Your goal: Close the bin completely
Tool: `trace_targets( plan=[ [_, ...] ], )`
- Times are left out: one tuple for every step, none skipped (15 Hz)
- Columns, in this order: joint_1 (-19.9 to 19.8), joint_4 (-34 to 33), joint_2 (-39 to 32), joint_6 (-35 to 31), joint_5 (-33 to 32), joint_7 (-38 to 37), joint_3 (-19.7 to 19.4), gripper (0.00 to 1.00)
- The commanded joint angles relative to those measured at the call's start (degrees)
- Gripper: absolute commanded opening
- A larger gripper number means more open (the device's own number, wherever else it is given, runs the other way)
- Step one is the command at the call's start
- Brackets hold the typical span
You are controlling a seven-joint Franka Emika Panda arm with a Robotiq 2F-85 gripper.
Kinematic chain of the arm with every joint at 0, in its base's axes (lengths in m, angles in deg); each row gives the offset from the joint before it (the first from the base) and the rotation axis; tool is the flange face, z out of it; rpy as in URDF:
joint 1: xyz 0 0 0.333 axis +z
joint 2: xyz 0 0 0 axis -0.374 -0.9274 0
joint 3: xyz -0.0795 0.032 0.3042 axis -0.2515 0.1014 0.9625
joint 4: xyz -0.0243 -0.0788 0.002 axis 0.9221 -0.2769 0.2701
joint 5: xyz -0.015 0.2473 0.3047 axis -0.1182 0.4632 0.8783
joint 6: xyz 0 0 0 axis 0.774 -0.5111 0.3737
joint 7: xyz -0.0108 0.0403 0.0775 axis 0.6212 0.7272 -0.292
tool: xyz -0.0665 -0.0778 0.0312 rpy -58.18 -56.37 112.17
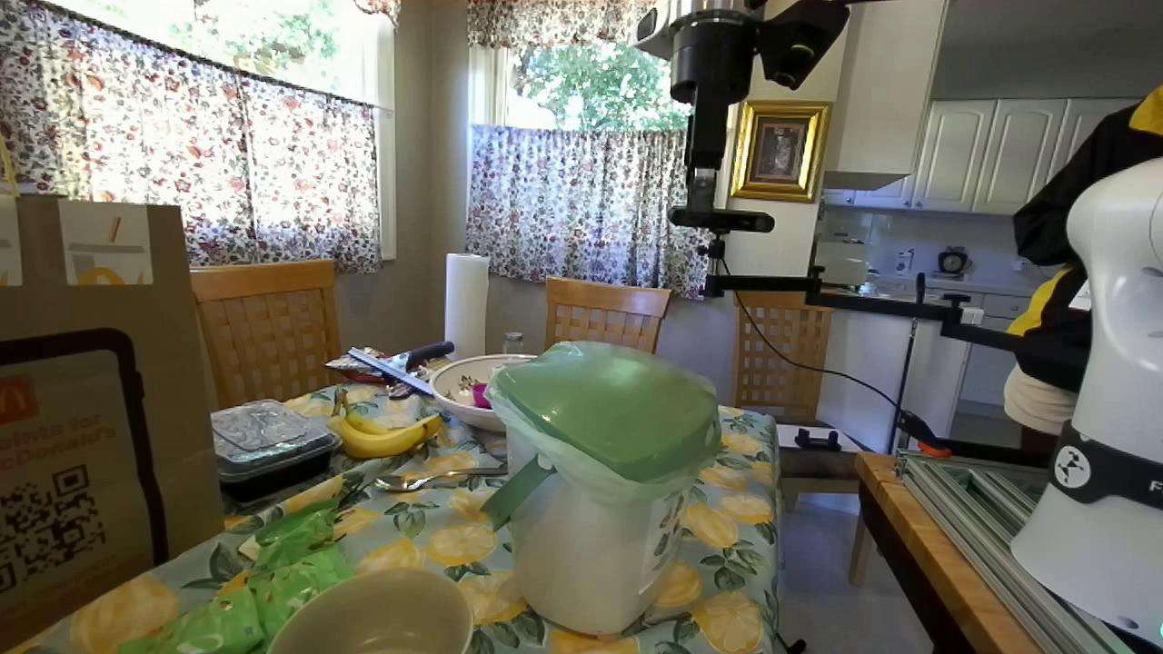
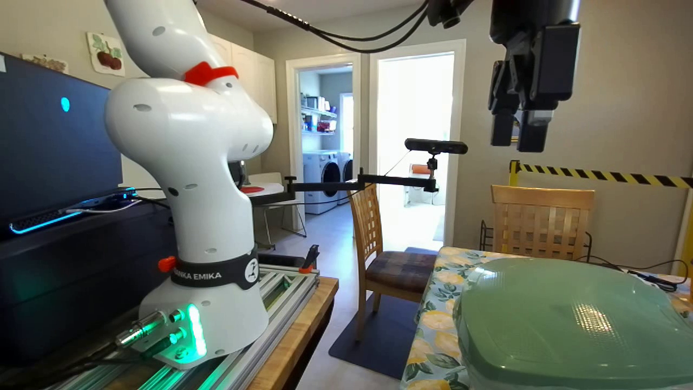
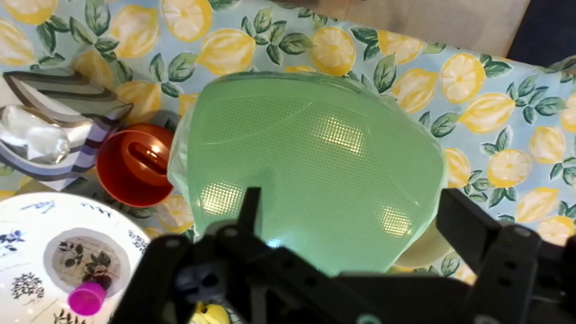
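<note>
Green-lidded bin [image 1: 595, 509], paper bag [image 1: 100, 409] (legibly McDonald's)

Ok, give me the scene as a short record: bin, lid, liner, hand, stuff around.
bin: white, upright on the cloth
lid: green, covers the bin's top; fully shut or not, can't tell
liner: pale, shows below the lid's edge
hand: open, above the lid, holding nothing
flowered bowl: pink cup inside
also around: pale bowl, bananas, spoon, red container
</note>
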Motion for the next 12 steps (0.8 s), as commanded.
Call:
trace_targets(
  plan=[
    [0.59,1.31,1.99,1.37,-0.25,0.66,-0.15,1.0],
    [0.45,-0.03,0.34,0.7,-0.1,-0.11,-0.18,1.0],
    [0.47,-0.03,0.34,0.74,-0.1,-0.11,-0.18,1.0],
    [0.47,-0.03,0.3,0.72,-0.1,-0.11,-0.18,1.0],
    [0.47,-0.03,0.27,0.71,-0.1,-0.11,-0.18,1.0],
    [0.47,-0.03,0.27,0.71,-0.1,-0.11,-0.18,1.0],
    [0.47,-0.03,0.27,0.71,-0.1,-0.11,-0.18,1.0],
    [0.47,-0.03,0.27,0.71,-0.1,-0.11,-0.18,1.0],
    [0.47,-0.03,0.27,0.7,-0.1,-0.11,-0.18,1.0],
    [0.47,-0.03,0.26,0.7,-0.1,-0.11,-0.18,1.0],
    [0.47,-0.03,0.26,0.7,-0.1,-0.11,-0.18,1.0],
    [0.46,-0.03,0.27,0.7,-0.1,-0.11,-0.18,1.0]
  ],
)
